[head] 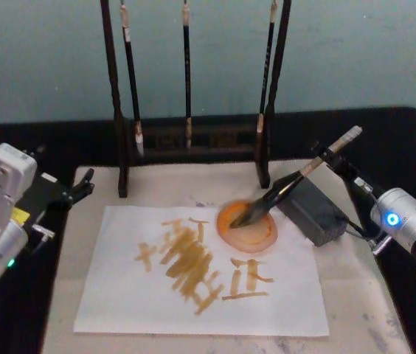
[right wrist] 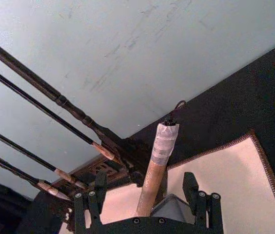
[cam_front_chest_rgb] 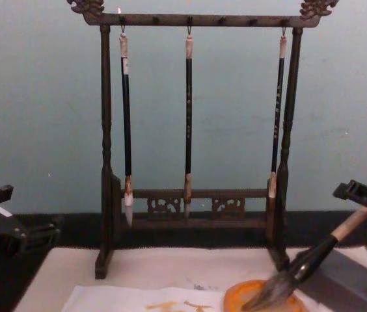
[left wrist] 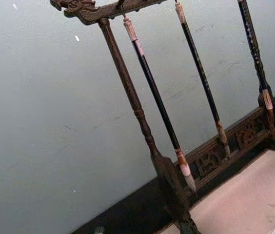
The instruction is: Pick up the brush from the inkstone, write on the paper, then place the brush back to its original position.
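Brush: the brush (head: 296, 179) rests tip-down in the orange dish (head: 258, 237) at the far right corner of the paper (head: 119, 295), with its handle slanting up over the grey block (head: 315, 214)
Right gripper: the right gripper (right wrist: 146, 179) straddles the upper handle, fingers spread and not clamping
Left gripper: the left gripper (head: 81, 186) sits idle off the left edge of the mat (head: 355, 295)
Progress: yellow-orange strokes lie on the paper; the pictures do not settle whether writing is finished or a lift is pending

Right claw (right wrist: 146, 179) spread wide — left claw (head: 84, 184) parked.
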You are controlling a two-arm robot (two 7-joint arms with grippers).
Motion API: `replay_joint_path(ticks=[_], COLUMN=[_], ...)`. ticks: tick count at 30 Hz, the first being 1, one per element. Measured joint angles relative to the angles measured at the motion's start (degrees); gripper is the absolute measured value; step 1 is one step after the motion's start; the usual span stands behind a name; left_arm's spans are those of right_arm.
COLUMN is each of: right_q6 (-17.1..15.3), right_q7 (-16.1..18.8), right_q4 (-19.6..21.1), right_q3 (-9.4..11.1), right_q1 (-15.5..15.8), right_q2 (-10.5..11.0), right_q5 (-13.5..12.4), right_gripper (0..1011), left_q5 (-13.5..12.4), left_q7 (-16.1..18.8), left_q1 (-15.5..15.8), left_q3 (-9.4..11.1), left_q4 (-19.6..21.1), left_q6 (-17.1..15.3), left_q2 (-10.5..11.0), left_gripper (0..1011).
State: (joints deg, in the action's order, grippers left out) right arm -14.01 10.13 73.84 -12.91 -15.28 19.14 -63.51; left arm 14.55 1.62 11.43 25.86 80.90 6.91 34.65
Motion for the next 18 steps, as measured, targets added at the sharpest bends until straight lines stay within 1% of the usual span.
replay_joint_path(ticks=[15, 17, 18], right_q6=[0.01, 0.0, 0.0], right_q7=[-0.03, -0.05, -0.05], right_q4=[0.08, 0.1, 0.11], right_q3=[0.12, 0.14, 0.15], right_q1=[0.09, 0.1, 0.11], right_q2=[-0.03, -0.05, -0.05], right_q5=[0.02, 0.05, 0.06], right_gripper=[1000, 977, 942], left_q5=[0.0, 0.0, 0.0], left_q7=[0.0, 0.0, 0.0], left_q1=[0.0, 0.0, 0.0], left_q3=[0.0, 0.0, 0.0], left_q4=[0.0, 0.0, 0.0], left_q6=[0.0, 0.0, 0.0], left_q2=[0.0, 0.0, 0.0], left_gripper=[1010, 1010, 1010])
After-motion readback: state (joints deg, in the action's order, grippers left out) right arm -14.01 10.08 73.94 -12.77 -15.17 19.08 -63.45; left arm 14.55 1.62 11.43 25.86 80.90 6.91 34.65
